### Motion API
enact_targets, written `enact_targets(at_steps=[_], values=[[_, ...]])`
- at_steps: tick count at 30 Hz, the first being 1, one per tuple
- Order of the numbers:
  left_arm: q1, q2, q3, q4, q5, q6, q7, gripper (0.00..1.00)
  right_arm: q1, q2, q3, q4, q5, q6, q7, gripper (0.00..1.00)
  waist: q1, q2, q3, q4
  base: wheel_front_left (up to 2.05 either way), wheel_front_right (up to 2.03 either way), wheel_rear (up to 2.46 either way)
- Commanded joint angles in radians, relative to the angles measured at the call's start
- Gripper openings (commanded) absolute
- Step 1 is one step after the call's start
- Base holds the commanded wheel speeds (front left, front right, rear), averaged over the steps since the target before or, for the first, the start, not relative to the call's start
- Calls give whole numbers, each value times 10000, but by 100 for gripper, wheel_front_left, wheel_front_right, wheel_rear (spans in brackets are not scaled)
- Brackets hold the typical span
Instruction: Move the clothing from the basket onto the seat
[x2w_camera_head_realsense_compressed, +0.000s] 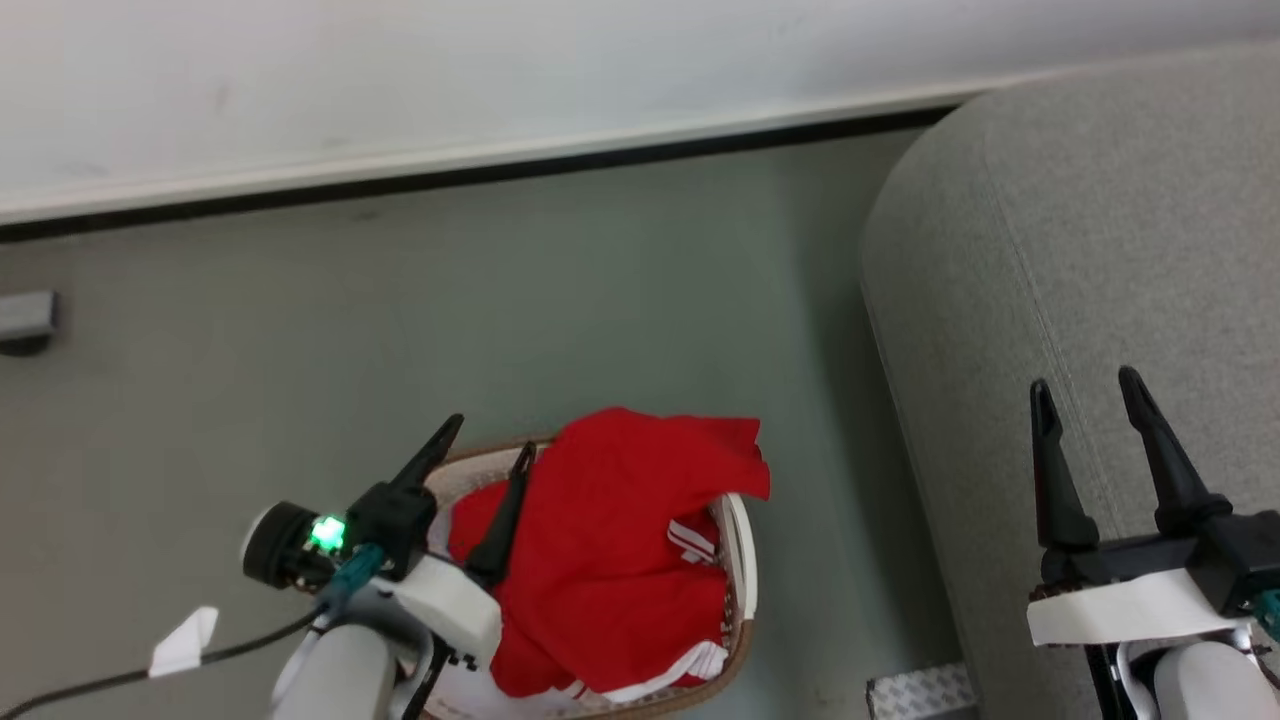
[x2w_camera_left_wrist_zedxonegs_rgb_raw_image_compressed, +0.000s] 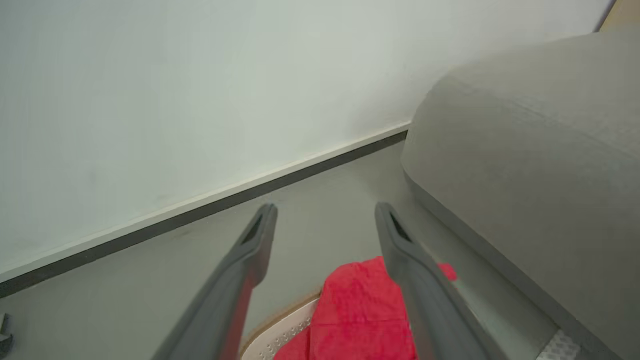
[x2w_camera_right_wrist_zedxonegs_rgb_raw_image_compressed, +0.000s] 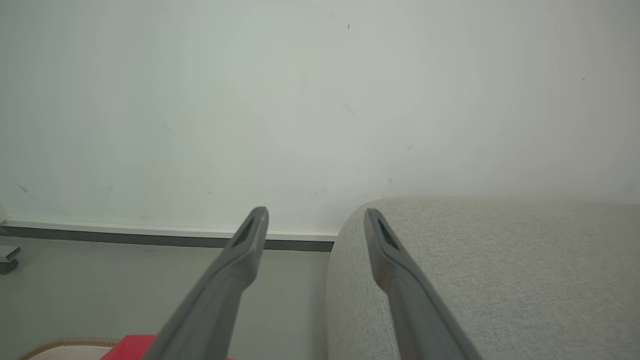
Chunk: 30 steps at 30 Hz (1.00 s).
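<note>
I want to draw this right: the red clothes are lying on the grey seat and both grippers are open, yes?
Not quite. The red clothes are in the basket, not on the grey seat; the head view shows it. Both the left gripper and right gripper are open.

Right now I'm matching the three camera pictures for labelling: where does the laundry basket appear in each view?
Head view: basket at bottom centre, red clothing heaped in it.
Left wrist view: basket at the bottom edge, left of centre, under the red cloth.
Right wrist view: basket in the bottom-left corner, a sliver of rim.
Shared landmark: the grey seat, right of the basket in every view.
</note>
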Motion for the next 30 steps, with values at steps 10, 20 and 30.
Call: enact_targets(at_steps=[10, 20, 30], values=[[-2719, 146, -451, 3838, 765, 510, 794, 100, -1123, 28, 355, -952, 925, -22, 3, 100, -2, 0, 3082, -1375, 0, 0, 0], [-4379, 467, -81, 5936, 543, 1245, 1798, 100, -1650, 27, 772, -1507, 1435, -21, 3, 100, -2, 0, 4263, -1908, 0, 0, 0], [-5324, 414, -267, 7057, 413, 835, 1809, 0, -1520, 24, 991, -1367, 1578, -22, 3, 100, -2, 0, 4909, -2016, 0, 0, 0]])
